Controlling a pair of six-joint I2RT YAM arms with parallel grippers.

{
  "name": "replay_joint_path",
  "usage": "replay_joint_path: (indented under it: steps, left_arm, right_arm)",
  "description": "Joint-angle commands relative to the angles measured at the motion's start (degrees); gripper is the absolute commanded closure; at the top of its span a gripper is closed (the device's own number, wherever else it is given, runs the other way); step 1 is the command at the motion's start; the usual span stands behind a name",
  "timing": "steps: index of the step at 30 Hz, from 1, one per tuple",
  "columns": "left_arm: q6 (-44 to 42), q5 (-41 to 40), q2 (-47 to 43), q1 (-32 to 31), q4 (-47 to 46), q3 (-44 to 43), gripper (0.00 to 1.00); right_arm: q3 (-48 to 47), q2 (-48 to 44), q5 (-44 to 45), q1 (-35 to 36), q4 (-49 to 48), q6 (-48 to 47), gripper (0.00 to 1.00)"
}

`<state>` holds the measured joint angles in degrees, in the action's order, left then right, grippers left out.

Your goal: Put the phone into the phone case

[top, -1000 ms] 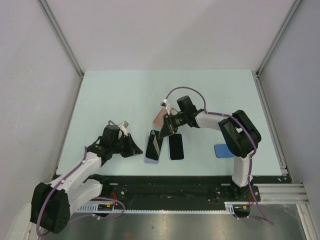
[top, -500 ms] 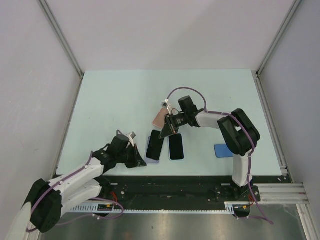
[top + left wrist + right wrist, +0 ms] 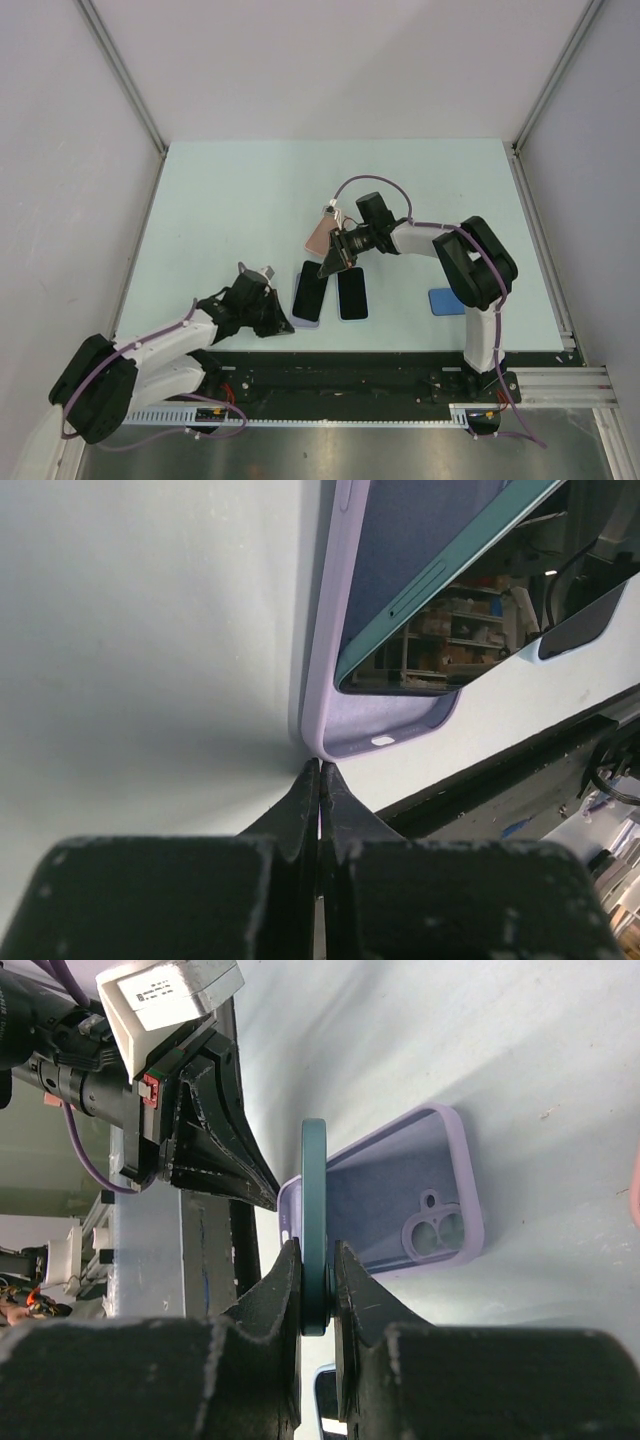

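Note:
The lavender phone case [image 3: 299,300] lies open side up near the table's front edge. My right gripper [image 3: 334,264] is shut on the far end of the teal phone [image 3: 311,292], holding it tilted with its near end down in the case. In the right wrist view the phone [image 3: 315,1190] is edge-on between the gripper [image 3: 317,1265] fingers, over the case [image 3: 400,1205]. My left gripper [image 3: 284,322] is shut and empty. Its tips [image 3: 320,767] touch the case's near corner [image 3: 330,730], under the phone [image 3: 440,590].
A second phone in a light blue case [image 3: 352,293] lies just right of the lavender case. A pink phone or case [image 3: 318,237] lies behind the right gripper. A blue flat object [image 3: 445,301] lies by the right arm's base. The table's front edge [image 3: 380,352] is close.
My left gripper has moved right and toward the front edge, up to the case's near corner. The right gripper has barely moved and the phone is still tilted in the case.

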<state>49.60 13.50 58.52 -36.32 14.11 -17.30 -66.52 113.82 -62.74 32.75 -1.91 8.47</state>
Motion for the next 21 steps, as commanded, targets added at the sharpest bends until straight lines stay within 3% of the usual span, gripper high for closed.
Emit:
replay_joint_path:
  steps: [1,12,21]
  left_arm:
    - [0.76,-5.14,2.38,-0.42,-1.80,-1.16,1.00]
    - [-0.03,-10.42,5.64,-0.42,1.80,-4.41,1.00]
    - [0.14,-9.98,6.17,-0.42,0.75,-4.32,1.00]
  right_arm:
    - [-1.42,1.32,-1.68,0.12,0.85,-3.46,0.91]
    - [-3.26,2.98,-2.47,-0.41,8.49,-8.29,0.91]
    - [-4.85,5.97,-0.46,0.38,9.91,-8.12,0.89]
